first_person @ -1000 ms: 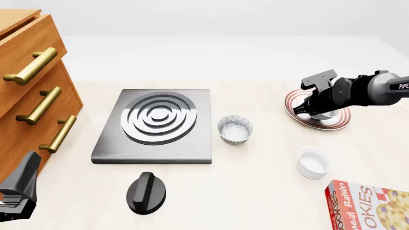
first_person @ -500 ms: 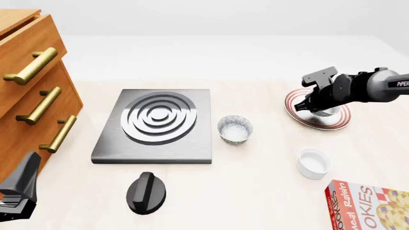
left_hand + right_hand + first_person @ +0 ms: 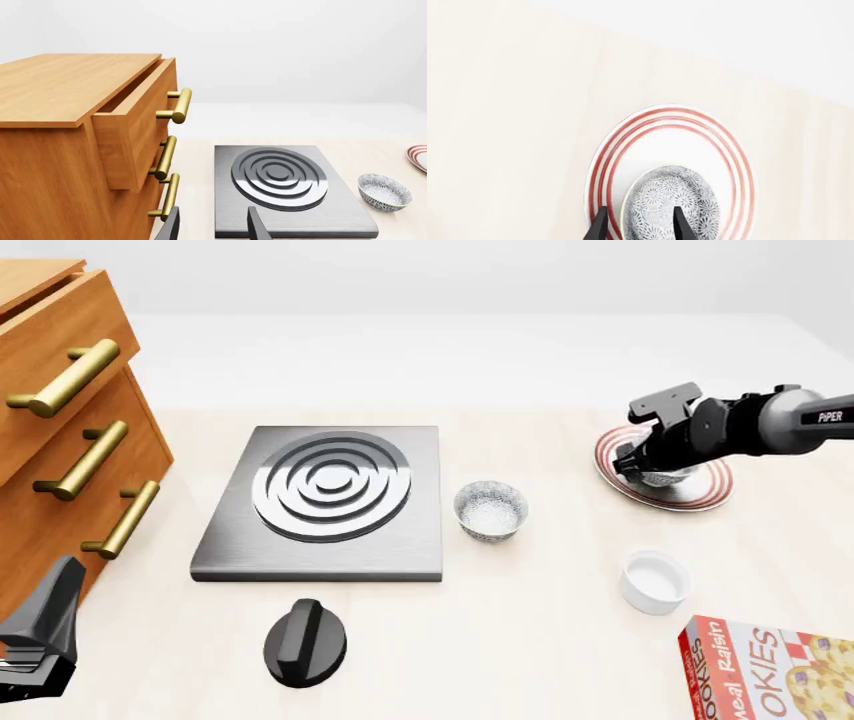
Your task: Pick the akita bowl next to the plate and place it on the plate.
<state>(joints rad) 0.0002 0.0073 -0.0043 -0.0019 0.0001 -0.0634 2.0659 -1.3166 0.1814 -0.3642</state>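
Observation:
The akita bowl (image 3: 674,200) (image 3: 665,476), dark speckled outside, sits on the plate (image 3: 694,135) (image 3: 705,496), which is white with thin red rings. My right gripper (image 3: 639,227) (image 3: 649,462) is directly over it and open. One finger is outside the bowl's rim and the other over its inside, with a wide gap between them. My left gripper (image 3: 212,230) (image 3: 40,640) rests open at the near left of the table, holding nothing and far from the plate.
A second speckled bowl (image 3: 491,508) (image 3: 383,192) stands right of the square grey stove plate (image 3: 334,500) (image 3: 280,175). A white cup (image 3: 654,582), a black knob (image 3: 306,642) and a cookie box (image 3: 774,670) lie nearer. A wooden drawer cabinet (image 3: 67,440) fills the left.
The right gripper has shifted slightly back over the plate, and the akita bowl has come down to rest on the plate. The left arm has not moved.

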